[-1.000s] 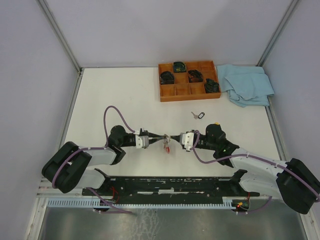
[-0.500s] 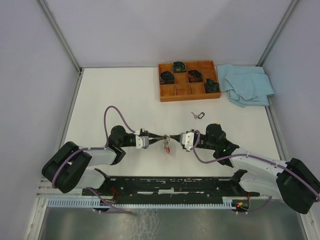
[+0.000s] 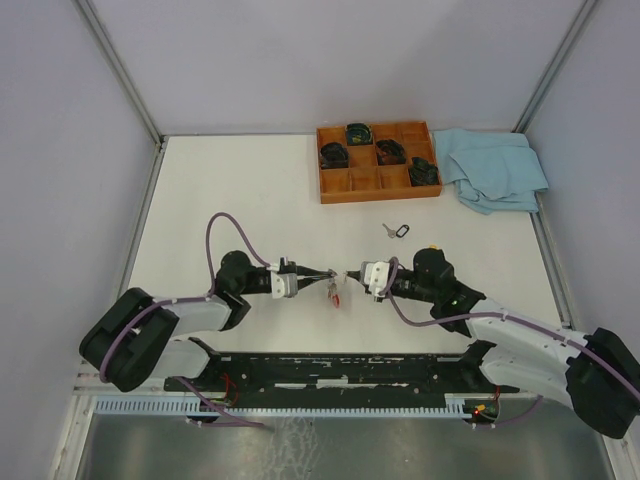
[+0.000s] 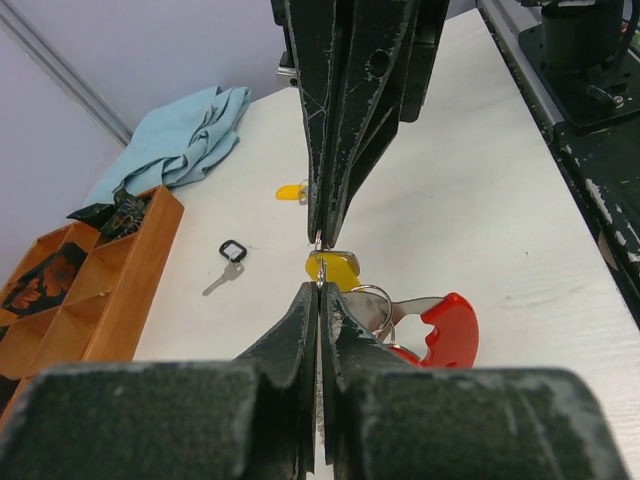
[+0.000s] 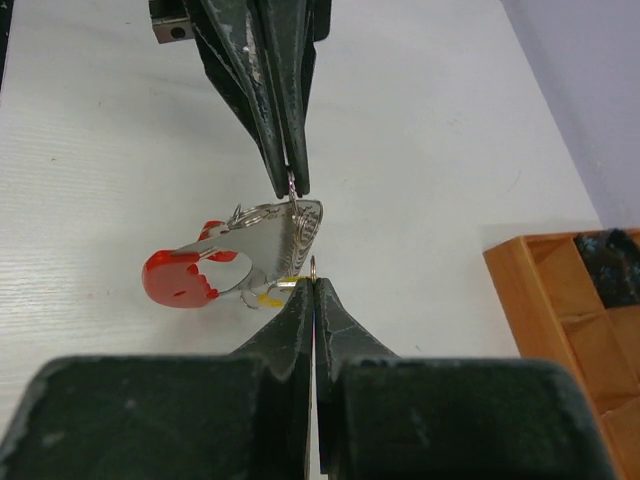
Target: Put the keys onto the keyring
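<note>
The keyring (image 3: 333, 290) hangs between my two grippers above the table, its silver ring (image 4: 375, 298) joined to the curved red band (image 4: 450, 330). My left gripper (image 4: 320, 290) is shut on the thin ring wire. A yellow-capped key (image 4: 336, 268) hangs at the ring, just under the tips of my right gripper (image 4: 322, 238). In the right wrist view the right gripper (image 5: 314, 280) is shut, with a thin metal edge poking out of its tips beside the yellow cap (image 5: 270, 297). The red band (image 5: 185, 275) dangles to the left there. Another yellow-capped key (image 3: 433, 247) lies on the table by the right arm.
A plain silver key on a small black loop (image 3: 397, 231) lies behind the grippers. The wooden compartment tray (image 3: 380, 197) with dark items stands at the back. A light blue cloth (image 3: 495, 165) lies right of it. The arms' base rail runs along the near edge.
The right gripper has drawn back slightly to the right, so a small gap shows between the two grippers' tips. The keyring still hangs at the left gripper.
</note>
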Controlling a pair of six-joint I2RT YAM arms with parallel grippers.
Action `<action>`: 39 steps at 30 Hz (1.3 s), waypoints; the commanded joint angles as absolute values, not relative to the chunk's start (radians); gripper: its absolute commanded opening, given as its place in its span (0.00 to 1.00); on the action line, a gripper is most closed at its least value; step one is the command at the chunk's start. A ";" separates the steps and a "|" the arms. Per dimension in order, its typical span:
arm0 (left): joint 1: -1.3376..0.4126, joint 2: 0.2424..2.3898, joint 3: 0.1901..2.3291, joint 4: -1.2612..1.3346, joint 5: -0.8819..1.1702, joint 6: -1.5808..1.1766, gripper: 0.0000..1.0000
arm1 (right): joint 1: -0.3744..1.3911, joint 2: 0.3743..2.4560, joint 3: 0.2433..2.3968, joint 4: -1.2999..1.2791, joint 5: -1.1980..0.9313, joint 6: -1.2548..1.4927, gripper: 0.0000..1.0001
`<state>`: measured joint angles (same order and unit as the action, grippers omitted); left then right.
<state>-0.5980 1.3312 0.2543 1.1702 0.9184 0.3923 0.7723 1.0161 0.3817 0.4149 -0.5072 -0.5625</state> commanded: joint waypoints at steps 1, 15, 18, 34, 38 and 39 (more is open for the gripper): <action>-0.602 1.258 0.272 1.091 0.905 0.519 0.03 | 0.778 0.966 0.438 0.338 -0.408 -0.422 0.01; -0.603 1.144 0.259 0.927 0.863 0.754 0.03 | 0.780 0.947 0.528 -0.050 -0.147 -0.031 0.01; -0.603 1.134 0.240 0.946 0.856 0.800 0.03 | 0.780 0.964 0.513 -0.007 -0.186 -0.090 0.01; -0.603 1.160 0.239 0.980 0.832 0.775 0.03 | 0.778 1.189 0.727 -0.239 0.061 0.060 0.01; -0.602 1.151 0.239 0.981 0.825 0.766 0.03 | 0.778 1.364 0.863 -0.400 0.104 0.076 0.02; -0.602 1.148 0.238 0.980 0.825 0.764 0.03 | 0.776 1.410 0.893 -0.427 0.117 0.082 0.03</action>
<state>-0.5980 1.1580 0.2302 0.9108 0.8379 0.7856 0.7769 1.2812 0.7681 -0.2901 0.0120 0.0124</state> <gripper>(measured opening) 0.043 0.012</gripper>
